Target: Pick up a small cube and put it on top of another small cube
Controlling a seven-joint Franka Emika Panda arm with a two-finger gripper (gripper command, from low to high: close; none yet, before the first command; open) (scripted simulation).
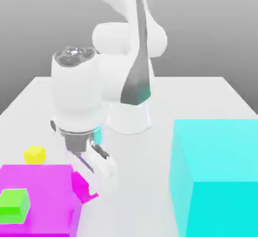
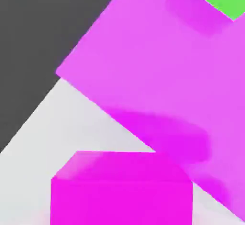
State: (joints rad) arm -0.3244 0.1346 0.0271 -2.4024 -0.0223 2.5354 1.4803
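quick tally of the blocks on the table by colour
magenta: 2, the large flat magenta block and the small magenta cube in the tool
green: 1, green cube
yellow: 1, yellow cube
cyan: 1, large cyan block
total: 5

The big flat block (image 1: 35,193) lies on the table (image 1: 201,100) at about 8 o'clock in the exterior view. One little cube (image 1: 13,205) sits on top of it, near the view's left edge. Another little cube (image 1: 35,154) rests on the table just behind the block, toward 12 o'clock. The small cube (image 1: 81,185) is in the gripper (image 1: 93,188), at the block's 3 o'clock side. A very big box (image 1: 216,175) stands at 4 o'clock. The robot's base (image 1: 130,117) stands behind, at the middle.
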